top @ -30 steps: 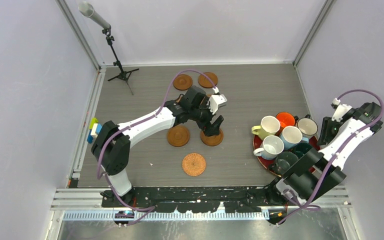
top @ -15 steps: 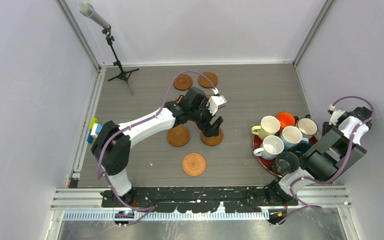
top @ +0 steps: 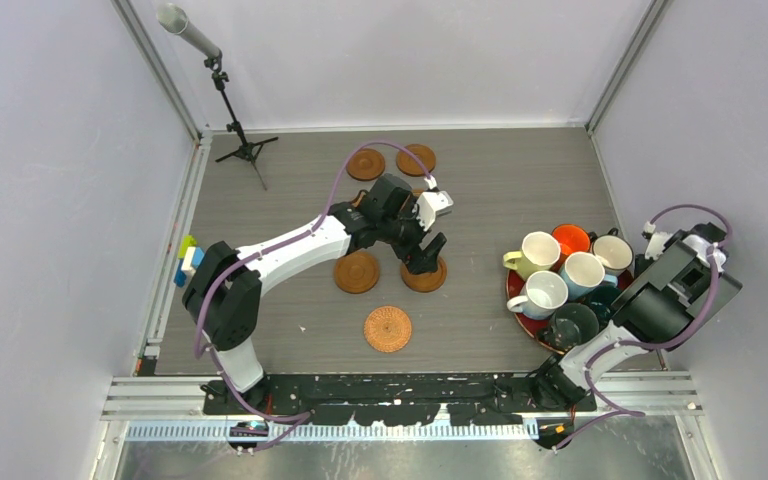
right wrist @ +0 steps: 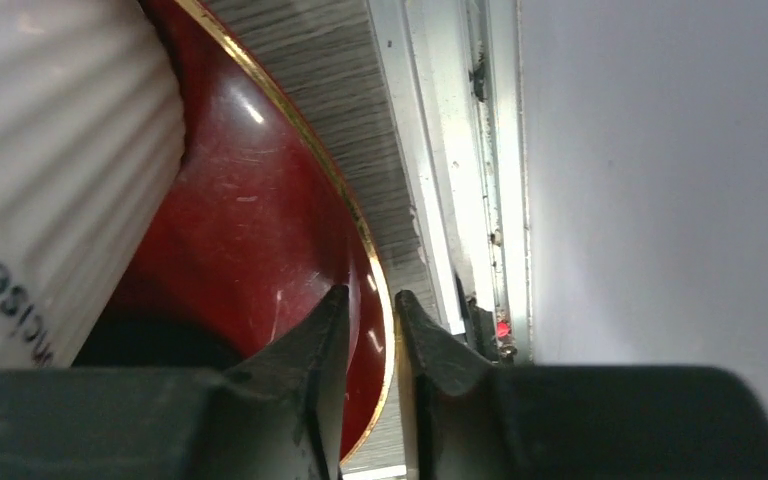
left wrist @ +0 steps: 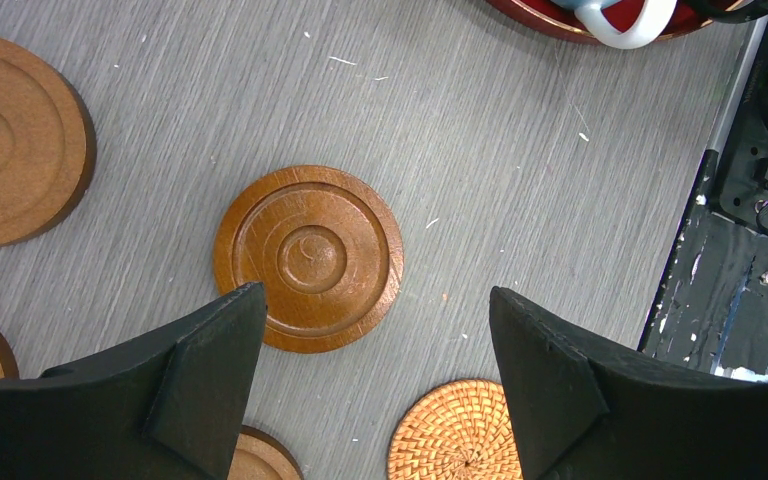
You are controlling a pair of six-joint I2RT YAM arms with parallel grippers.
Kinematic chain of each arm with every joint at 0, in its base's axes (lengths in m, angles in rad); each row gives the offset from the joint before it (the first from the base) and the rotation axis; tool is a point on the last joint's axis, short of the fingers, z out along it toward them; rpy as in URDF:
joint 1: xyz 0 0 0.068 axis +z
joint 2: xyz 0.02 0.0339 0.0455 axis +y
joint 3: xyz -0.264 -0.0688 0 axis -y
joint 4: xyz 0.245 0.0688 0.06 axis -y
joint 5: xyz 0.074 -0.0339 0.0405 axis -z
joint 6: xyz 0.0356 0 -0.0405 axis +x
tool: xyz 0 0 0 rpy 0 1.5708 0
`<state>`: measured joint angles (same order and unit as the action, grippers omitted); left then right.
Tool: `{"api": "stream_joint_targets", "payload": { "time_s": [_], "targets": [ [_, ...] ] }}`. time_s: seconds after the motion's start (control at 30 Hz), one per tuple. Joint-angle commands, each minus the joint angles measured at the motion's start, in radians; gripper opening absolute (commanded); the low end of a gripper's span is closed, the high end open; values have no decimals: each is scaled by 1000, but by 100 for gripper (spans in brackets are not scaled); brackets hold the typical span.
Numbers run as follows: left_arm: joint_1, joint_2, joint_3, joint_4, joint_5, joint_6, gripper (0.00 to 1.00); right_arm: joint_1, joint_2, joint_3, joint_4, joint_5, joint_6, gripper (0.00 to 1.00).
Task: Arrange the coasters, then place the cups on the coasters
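Two wooden coasters [top: 365, 164] [top: 416, 159] lie at the back, and another [top: 357, 271] lies mid-table. My left gripper [left wrist: 375, 300] hovers open well above a ringed wooden coaster [left wrist: 308, 257], with nothing between its fingers. The woven coaster [top: 388, 328] lies nearer the front. The cups stand bunched on the red tray [top: 516, 300]: pale yellow [top: 538, 252], orange [top: 570, 238], white [top: 543, 293], dark green [top: 572, 324] and others. My right gripper [right wrist: 365, 300] is shut on the tray's gold-edged rim [right wrist: 360, 250], beside a ribbed white cup [right wrist: 60, 150].
A microphone stand [top: 230, 110] stands at the back left. Coloured blocks [top: 188, 258] sit on the left edge. A metal rail [right wrist: 430, 150] and the right wall run close beside the tray.
My right arm folded in and dropped to the tray's right side, and its jaws closed on the rim. The left arm barely moved.
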<state>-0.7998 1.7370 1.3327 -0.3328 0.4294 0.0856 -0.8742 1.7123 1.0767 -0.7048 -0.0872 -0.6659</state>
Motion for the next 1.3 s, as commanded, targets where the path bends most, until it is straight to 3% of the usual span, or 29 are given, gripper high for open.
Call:
{"api": "stream_joint_targets", "payload": {
  "time_s": [0.0, 0.13, 0.2, 0.6, 1.07, 1.27],
  "targets": [
    [-3, -21, 22, 34, -1, -1, 84, 32, 21, -27, 3, -25, 28, 24],
    [-3, -19, 22, 30, -4, 1, 84, 75, 18, -34, 20, -25, 75, 5],
    [-3, -18, 21, 29, -8, 2, 84, 102, 19, -35, 35, -18, 113, 1],
    [2, -8, 19, 16, -42, 32, 84, 277, 71, -17, 114, 25, 341, 0],
    [6, 166, 235, -121, -78, 141, 84, 381, 154, 140, 80, -6, 392, 0],
    [-17, 272, 392, -177, -94, 159, 84, 388, 131, 155, 54, -24, 397, 19]
  ]
}}
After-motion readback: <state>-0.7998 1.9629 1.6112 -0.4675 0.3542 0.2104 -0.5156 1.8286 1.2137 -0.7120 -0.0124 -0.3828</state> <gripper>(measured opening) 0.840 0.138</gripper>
